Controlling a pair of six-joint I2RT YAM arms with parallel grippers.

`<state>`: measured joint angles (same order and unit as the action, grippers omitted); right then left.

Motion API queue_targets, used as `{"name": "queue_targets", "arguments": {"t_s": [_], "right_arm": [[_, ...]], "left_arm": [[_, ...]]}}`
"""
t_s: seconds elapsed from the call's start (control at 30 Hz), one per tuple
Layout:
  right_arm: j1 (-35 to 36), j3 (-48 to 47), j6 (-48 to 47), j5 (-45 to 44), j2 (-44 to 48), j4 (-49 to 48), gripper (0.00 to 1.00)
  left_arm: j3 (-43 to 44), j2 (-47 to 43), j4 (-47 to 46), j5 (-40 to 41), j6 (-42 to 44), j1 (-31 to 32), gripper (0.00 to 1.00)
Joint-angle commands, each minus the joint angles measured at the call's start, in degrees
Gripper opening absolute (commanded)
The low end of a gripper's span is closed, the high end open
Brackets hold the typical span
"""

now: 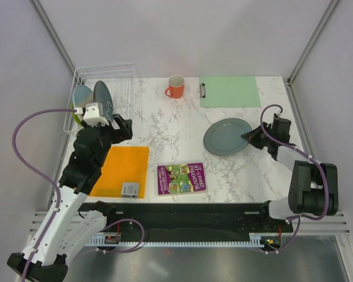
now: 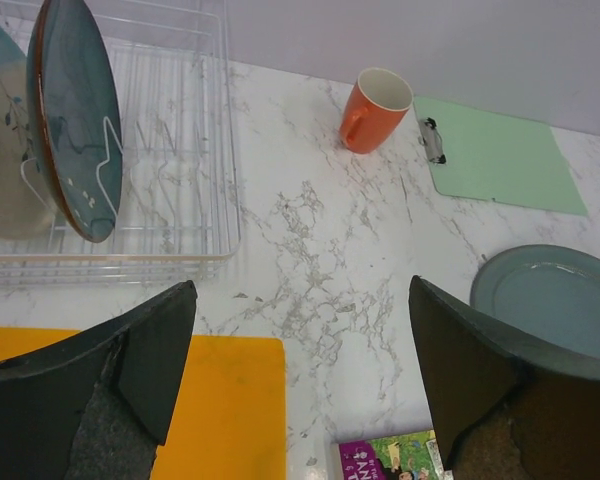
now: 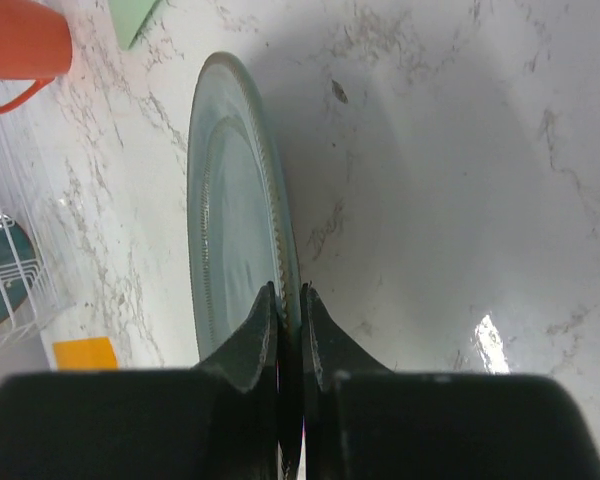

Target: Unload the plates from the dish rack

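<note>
Left claw: your left claw (image 2: 300, 340) stands wide open and holds nothing. It sits high over the bench (image 2: 330, 230), just in front of the rack (image 2: 205, 130).
Right claw: your right claw (image 3: 289, 296) is pinched shut on the rim of the grey plate (image 3: 230, 200), with a finger on each face.
Grey plate: it is out of the rack and is held tilted over the right side of the bench, well apart from the other plates.
Teal plate: the teal plate (image 2: 75, 120) stands upright in a slot and is the one nearest your left claw.
Cream plate: the cream plate (image 2: 0, 150) stands just behind the teal one, and I cannot tell whether they touch.
Lime plate: only a sliver of the lime plate (image 1: 76, 115) shows, at the rack's left side.
Handling: expect them to be stiff, glazed, slippery, fairly heavy and brittle.
Hold: grip the teal plate's top rim deep, with a finger on each face.
Lift: raise it straight up out of the wires before you swing it away.
Risk: a shallow pinch may let it swivel, and the wires may snag its lower edge.
</note>
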<state>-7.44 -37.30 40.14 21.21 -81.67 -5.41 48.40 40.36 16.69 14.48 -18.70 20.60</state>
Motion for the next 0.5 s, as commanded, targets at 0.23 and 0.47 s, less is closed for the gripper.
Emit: {"name": "queue_targets", "arguments": {"t_s": [0.23, 0.47], "right_arm": [[-0.7, 4.1, -0.4, -2.6, -5.3, 1.5, 0.15], [-0.9, 3.8, -3.7, -7.7, -3.8, 5.3, 0.50]], "left_arm": [[4.2, 2.2, 1.9, 7.0, 3.9, -0.2, 0.93], [6.4, 6.7, 2.6, 8.1, 4.0, -0.3, 0.94]]}}
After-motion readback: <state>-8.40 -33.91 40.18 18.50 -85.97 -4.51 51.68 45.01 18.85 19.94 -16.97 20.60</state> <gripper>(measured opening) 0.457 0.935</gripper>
